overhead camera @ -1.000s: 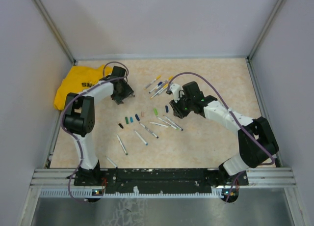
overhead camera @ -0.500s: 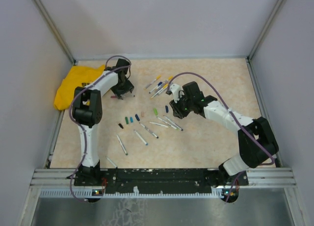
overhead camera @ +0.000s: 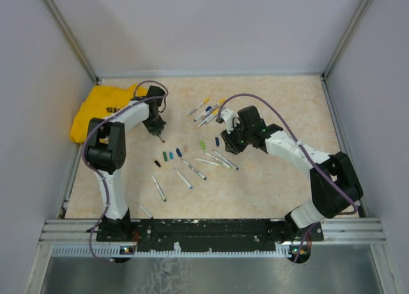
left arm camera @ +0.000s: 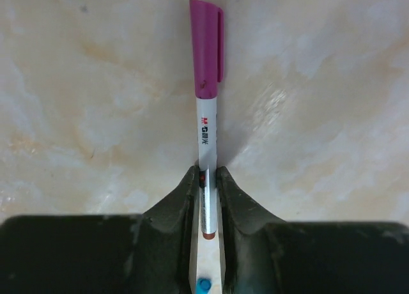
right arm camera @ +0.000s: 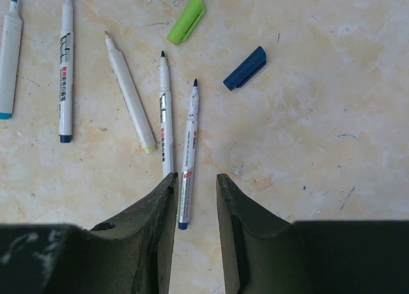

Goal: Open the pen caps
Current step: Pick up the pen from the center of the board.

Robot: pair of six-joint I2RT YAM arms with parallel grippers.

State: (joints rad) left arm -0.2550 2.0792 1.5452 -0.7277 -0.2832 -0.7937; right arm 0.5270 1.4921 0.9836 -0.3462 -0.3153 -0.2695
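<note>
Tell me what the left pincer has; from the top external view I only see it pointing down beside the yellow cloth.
Observer: The left pincer is shut on a purple-capped pen, gripping its white barrel.
Operator: Is the cap off?
Observer: No, the purple cap sits fully on the pen's far end.
Operator: And the right one?
Observer: The right pincer is open and empty, above a group of uncapped pens.
</note>
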